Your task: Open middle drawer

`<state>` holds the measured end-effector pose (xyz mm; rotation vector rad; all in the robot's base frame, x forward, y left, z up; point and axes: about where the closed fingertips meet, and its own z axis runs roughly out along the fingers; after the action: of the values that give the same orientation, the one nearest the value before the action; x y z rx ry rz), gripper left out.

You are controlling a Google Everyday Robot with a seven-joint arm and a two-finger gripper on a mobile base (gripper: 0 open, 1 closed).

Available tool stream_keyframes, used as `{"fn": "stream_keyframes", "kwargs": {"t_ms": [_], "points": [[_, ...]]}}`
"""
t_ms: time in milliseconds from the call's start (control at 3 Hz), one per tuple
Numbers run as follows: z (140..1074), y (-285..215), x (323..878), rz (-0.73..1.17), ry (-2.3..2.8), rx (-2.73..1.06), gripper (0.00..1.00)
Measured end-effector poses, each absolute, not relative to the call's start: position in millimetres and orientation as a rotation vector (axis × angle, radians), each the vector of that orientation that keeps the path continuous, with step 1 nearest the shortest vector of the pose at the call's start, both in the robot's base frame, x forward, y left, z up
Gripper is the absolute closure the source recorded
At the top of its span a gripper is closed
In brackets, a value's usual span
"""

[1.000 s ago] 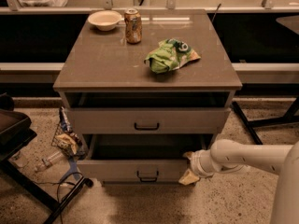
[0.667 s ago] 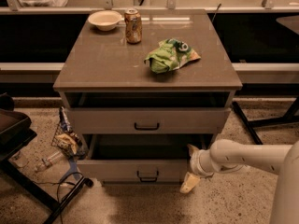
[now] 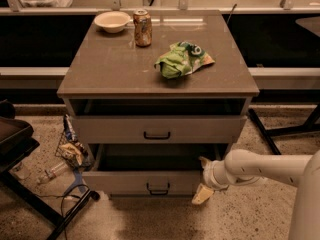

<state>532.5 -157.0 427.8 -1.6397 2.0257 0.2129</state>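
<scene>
The middle drawer (image 3: 125,182) is the low-fronted grey-beige one with a small dark bar handle (image 3: 157,188). It stands pulled out well past the drawer above, and its tray lies in shadow. The taller-fronted top drawer (image 3: 110,129) is pulled out a little. My gripper (image 3: 201,179), on a white arm (image 3: 260,168) coming in from the right, is at the right end of the middle drawer's front. It is open: one finger (image 3: 204,162) sits above the front's top edge and the other (image 3: 202,195) below it. It holds nothing. The lowest drawer is hidden.
On the cabinet top (image 3: 115,69) are a white bowl (image 3: 112,21), a drink can (image 3: 143,28) and a green chip bag (image 3: 182,59). A dark chair base (image 3: 30,194) and floor clutter (image 3: 70,151) lie at the left. Dark table legs (image 3: 280,131) are at the right.
The gripper's fingers have moved slightly closer together. The arm and both drawers have stayed in place.
</scene>
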Motion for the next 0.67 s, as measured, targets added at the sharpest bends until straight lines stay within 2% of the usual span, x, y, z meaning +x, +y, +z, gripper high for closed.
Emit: {"fn": "stream_keyframes", "kwargs": {"t_ms": [667], "points": [[429, -168, 498, 0.195, 2.150, -1.686, 0.57]]}}
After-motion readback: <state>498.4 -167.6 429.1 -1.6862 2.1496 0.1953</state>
